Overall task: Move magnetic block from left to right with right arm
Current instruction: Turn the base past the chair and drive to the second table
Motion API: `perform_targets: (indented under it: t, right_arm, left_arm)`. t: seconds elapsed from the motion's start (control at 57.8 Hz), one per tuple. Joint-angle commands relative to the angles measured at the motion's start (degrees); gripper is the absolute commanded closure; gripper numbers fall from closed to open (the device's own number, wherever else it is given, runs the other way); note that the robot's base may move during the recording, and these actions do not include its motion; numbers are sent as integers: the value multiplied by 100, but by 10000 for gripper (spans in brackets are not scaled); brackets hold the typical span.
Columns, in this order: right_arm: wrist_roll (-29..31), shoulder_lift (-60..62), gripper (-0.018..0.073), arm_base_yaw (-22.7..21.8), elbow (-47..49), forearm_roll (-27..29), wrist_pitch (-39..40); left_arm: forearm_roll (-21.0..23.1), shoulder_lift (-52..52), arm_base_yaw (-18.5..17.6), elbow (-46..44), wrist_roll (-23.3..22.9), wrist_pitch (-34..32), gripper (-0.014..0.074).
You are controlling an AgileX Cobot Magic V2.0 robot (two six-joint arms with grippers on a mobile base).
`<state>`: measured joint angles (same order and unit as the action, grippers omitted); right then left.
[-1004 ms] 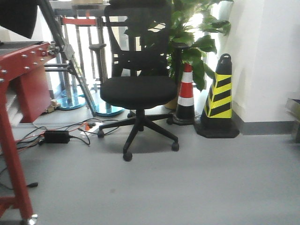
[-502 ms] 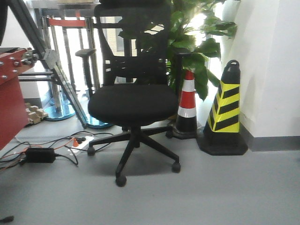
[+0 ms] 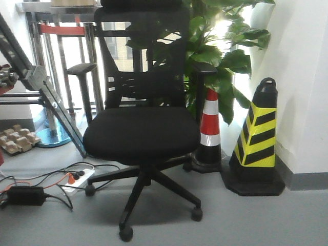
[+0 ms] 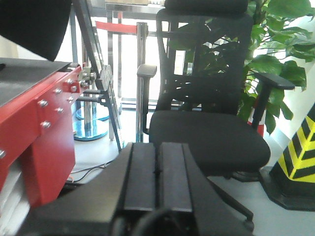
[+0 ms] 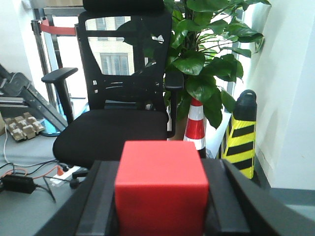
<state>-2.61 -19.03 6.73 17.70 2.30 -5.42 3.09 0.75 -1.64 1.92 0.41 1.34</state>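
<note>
The magnetic block (image 5: pixel 161 189), a plain red cube, fills the lower middle of the right wrist view. My right gripper (image 5: pixel 161 164) is shut on it, its two black fingers pressed against the cube's left and right faces. In the left wrist view my left gripper (image 4: pixel 158 145) is shut, its two flat black pads touching along a thin seam with nothing between them. Neither gripper nor the block appears in the front view.
A black office chair (image 3: pixel 141 130) stands straight ahead on the grey floor. Right of it are a red-and-white cone (image 3: pixel 209 128), a black-and-yellow cone (image 3: pixel 259 141) and a leafy plant (image 3: pixel 220 46). Cables and a power brick (image 3: pixel 23 196) lie at left. A red table frame (image 4: pixel 37 132) shows in the left wrist view.
The front view has closed in on the chair and shifted right: the chair and cones look larger and the red table frame has slid out of view at left.
</note>
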Motion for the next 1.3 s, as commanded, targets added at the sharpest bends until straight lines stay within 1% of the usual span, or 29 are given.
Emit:
perform_targets:
  t: [0.0,1.28]
  right_arm:
    - [45,-18,326,14,169,-8,487]
    - [45,-18,326,14,169,-8,487]
  left_arm:
    - [15,51,10,39,-41,-457,722]
    - [15,51,10,39,-41,-457,722]
